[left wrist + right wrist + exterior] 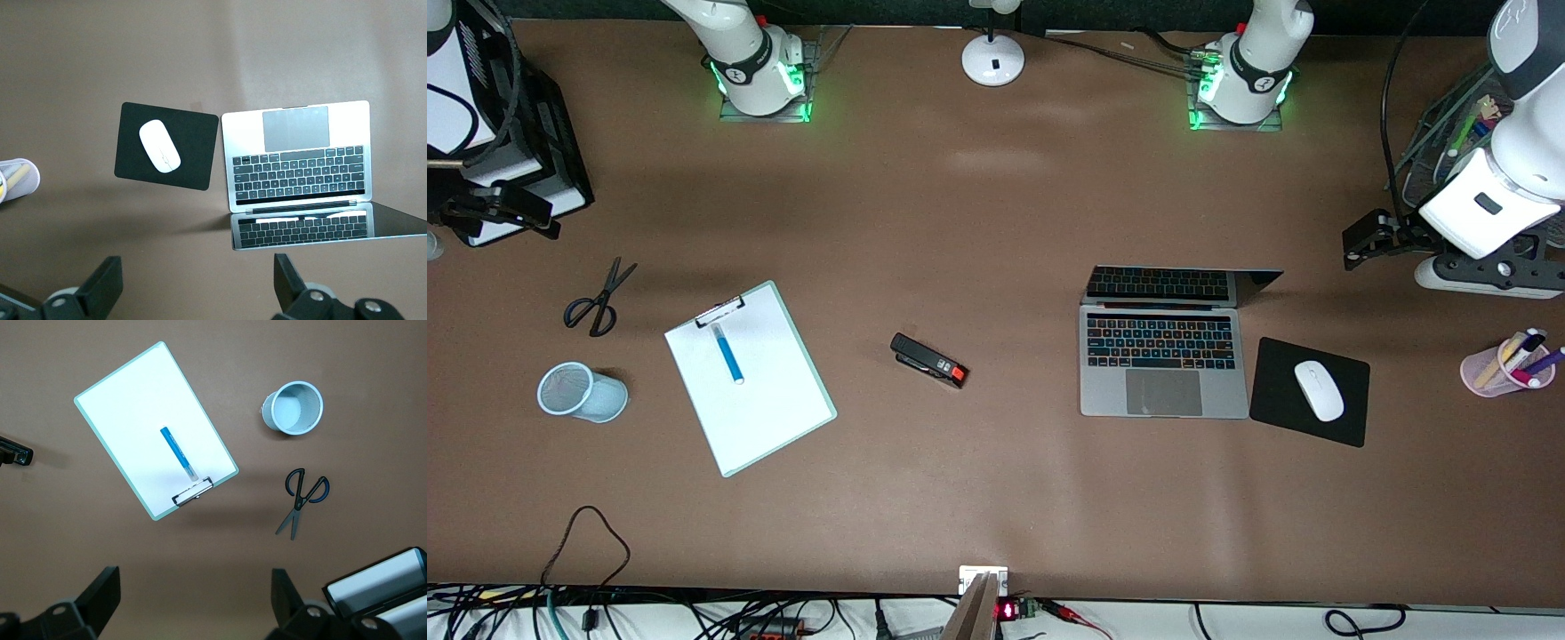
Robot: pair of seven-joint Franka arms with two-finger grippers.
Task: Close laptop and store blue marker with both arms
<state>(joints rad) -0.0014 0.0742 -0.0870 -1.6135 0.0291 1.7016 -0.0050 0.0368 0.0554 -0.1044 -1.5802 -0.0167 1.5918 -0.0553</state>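
Neither step begun, I judge. Laptop [1163, 356] open; blue marker [727, 353] on clipboard [749, 388], well apart. Left gripper [193, 293] over table beside laptop, right gripper [193, 607] beside clipboard: both wide, empty. Next: I push lid down.

The laptop [1163, 356] below the left gripper [193, 283] has a matt silver metal body and a glossy dark screen mirroring its keys. Beside it, a smooth white plastic mouse [1319, 389] sits on a matt black pad [1280, 418]. Under the right gripper [193, 603], the clipboard [120, 400] looks smooth, with a shiny metal clip [192, 494]; the cup [294, 408] is fine mesh.
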